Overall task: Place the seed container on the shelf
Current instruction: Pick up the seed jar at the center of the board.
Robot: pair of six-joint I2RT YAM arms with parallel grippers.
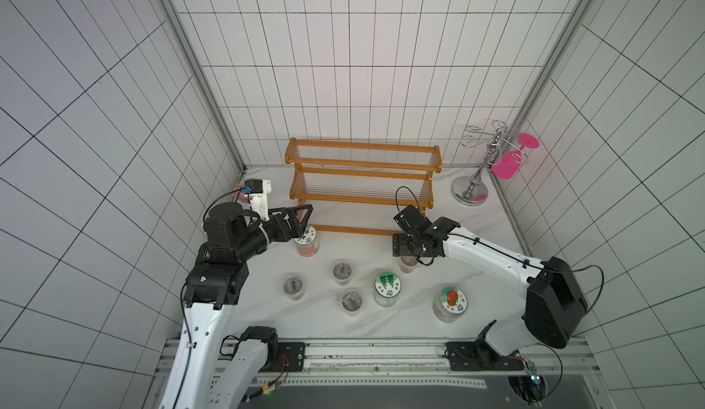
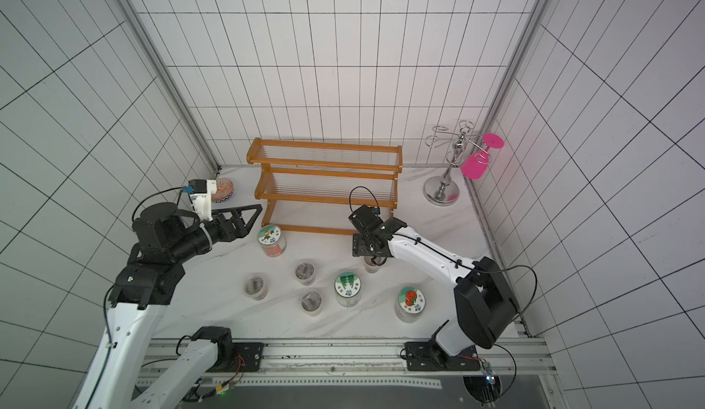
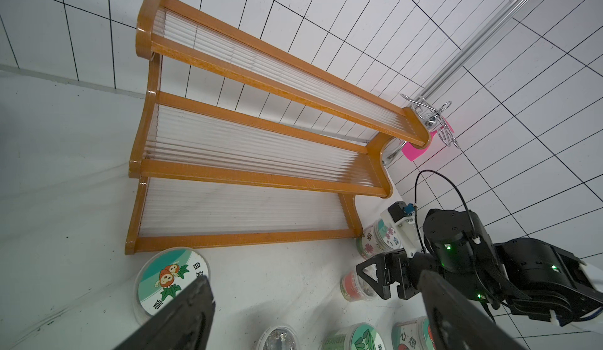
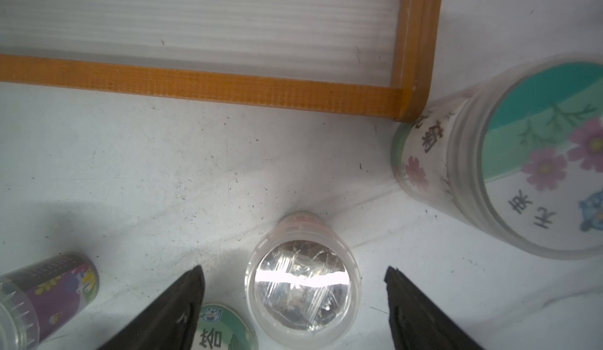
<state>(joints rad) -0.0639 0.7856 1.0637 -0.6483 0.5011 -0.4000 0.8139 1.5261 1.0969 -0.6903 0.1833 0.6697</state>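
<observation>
**Ann:** Which step is it?

**Ben:** The grab, I think. The right tool (image 4: 293, 269) hangs over the seed container (image 4: 301, 294), a little clear jar. Its black fingers (image 4: 176, 309) stand wide apart, one on each side, not touching it. It holds nothing.

**Ann:** Where is that jar?

**Ben:** On the desk (image 1: 381, 250), just in front of the shelf (image 1: 362, 198), near its right corner. It is not on the shelf yet.

**Ann:** What comes next?

**Ben:** Go down, squeeze gently, lift, and set it flat on the rods. The big flower jar (image 4: 509, 168) stands near, so mind it.

**Ann:** And the left tool (image 3: 312, 276)?

**Ben:** Wide open and empty, beside the nut-lid jar (image 3: 171, 279).

**Ann:** How many things are there?

**Ben:** Four little clear jars (image 1: 341, 271), counting that one. Four big picture-lid jars (image 1: 387, 287). One shelf with three steps. One shiny stand (image 1: 471, 189) with one pink glass (image 1: 505, 166).
</observation>
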